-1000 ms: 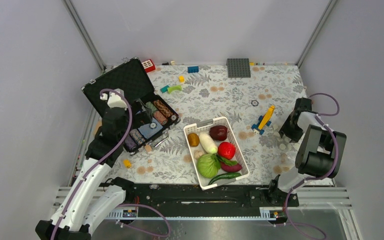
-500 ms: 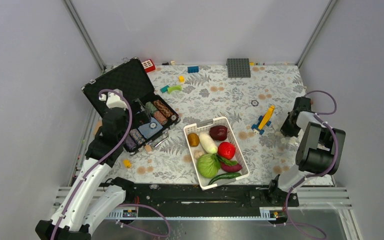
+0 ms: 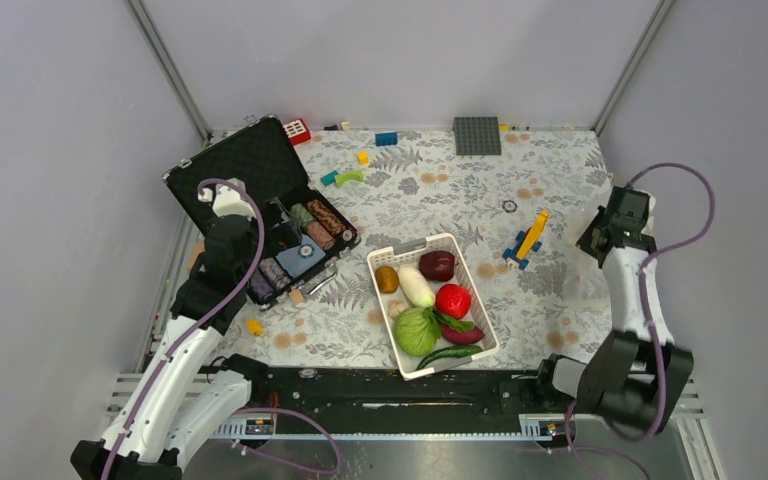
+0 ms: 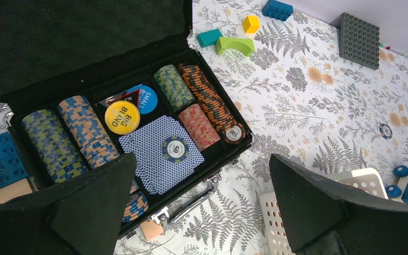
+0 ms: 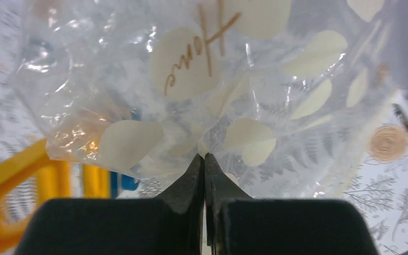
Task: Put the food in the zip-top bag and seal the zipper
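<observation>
The food lies in a white basket (image 3: 397,250): green cabbage (image 3: 416,331), red tomato (image 3: 452,300), white radish (image 3: 415,285), dark-red bulb (image 3: 438,265), brown oval (image 3: 387,279), purple sweet potato (image 3: 463,334) and green pepper (image 3: 448,353). My right gripper (image 5: 204,155) is shut on a fold of the clear zip-top bag (image 5: 191,79), which has cream leaf prints and hangs crumpled in front of the fingers. From above, the right gripper (image 3: 610,230) is at the table's right edge. I cannot make out the zipper. My left gripper (image 4: 202,158) hangs open over the poker-chip case (image 4: 154,127), holding nothing.
The open black case (image 3: 260,200) of chip rolls sits at the left. A yellow and blue toy (image 3: 528,240) lies between the basket and the right gripper. Loose bricks (image 3: 387,138) and a grey baseplate (image 3: 477,135) lie along the back edge.
The right gripper closed on the bag and the right arm stretched up and back, lifting the bag off the table. The left arm has not moved.
</observation>
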You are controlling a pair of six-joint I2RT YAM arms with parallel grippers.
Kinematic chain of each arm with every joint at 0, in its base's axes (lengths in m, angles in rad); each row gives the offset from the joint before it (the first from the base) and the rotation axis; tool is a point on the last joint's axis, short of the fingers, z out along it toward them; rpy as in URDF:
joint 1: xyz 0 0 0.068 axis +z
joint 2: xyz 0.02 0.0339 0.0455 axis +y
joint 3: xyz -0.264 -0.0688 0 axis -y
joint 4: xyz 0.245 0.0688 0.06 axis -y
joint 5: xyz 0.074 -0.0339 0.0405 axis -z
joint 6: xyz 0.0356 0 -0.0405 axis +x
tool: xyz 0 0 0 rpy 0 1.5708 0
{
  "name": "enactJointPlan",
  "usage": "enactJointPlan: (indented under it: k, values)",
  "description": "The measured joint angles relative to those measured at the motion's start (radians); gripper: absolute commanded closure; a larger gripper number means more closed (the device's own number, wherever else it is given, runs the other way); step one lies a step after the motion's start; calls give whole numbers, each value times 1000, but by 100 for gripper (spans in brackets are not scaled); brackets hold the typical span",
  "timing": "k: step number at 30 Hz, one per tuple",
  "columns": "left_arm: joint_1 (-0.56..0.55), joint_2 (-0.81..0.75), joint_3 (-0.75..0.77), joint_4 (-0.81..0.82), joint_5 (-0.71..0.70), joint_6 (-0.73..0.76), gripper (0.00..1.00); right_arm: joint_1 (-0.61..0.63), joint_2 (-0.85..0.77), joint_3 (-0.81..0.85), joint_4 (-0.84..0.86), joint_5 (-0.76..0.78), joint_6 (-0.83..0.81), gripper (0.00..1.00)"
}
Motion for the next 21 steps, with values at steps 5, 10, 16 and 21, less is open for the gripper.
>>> enactJointPlan:
  k: [5,10,16,21]
  values:
    - [0,4,0,2,45,-1,1,6,-238,104,-89,24,18,100]
    - [0,31,0,16,131,-5,1,123,-359,237,-158,54,19,100]
    - [0,61,0,48,309,-20,1,535,-359,378,-226,84,-40,100]
    - [0,74,0,96,452,-47,1,832,-244,451,-264,79,-120,100]
